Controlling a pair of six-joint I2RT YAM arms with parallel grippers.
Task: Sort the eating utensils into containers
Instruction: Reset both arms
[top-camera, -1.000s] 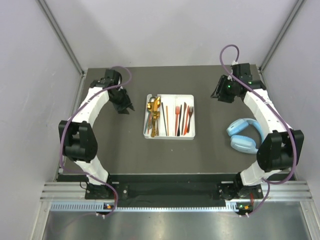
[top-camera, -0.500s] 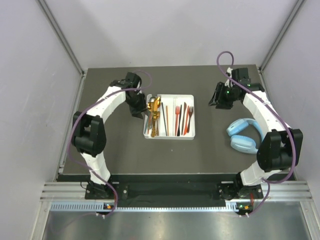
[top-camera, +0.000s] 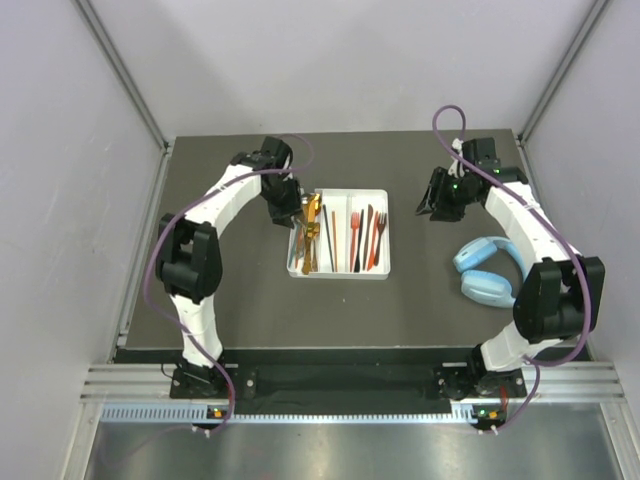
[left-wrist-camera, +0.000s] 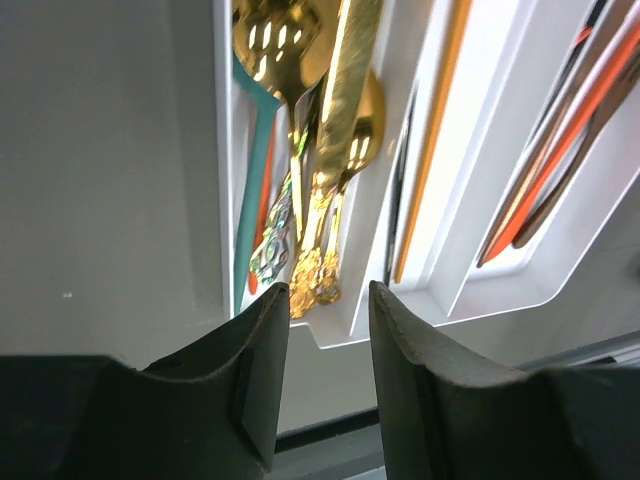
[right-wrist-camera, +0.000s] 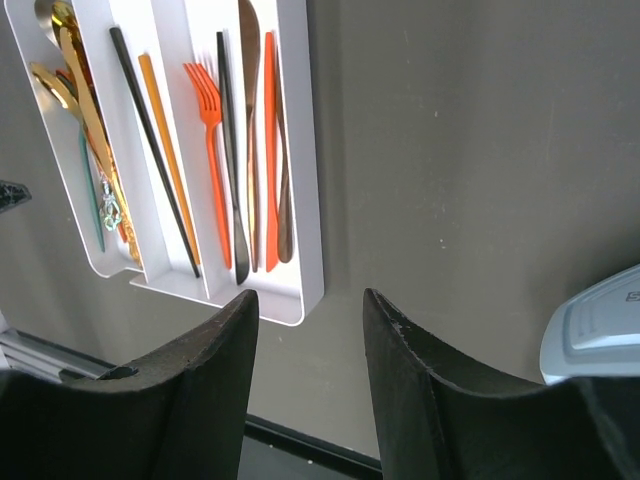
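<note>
While the dark table (top-camera: 250, 300) carries the white tray (top-camera: 340, 274) at centre, my left claw (left-wrist-camera: 323, 290) hovers over its far-left corner, fingers apart. My right claw (right-wrist-camera: 307, 295), also apart, hangs right of the tray. Utensils (right-wrist-camera: 210, 150) lie in its long compartments, gold ones (left-wrist-camera: 330, 130) leftmost.

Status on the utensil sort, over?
Left gripper open, at tray far-left corner. Right gripper open, apart, right of tray. Utensils in compartments. Headphones aside, clear.

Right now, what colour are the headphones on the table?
Light blue. The headphones show best in the top external view, right of the white tray.
</note>
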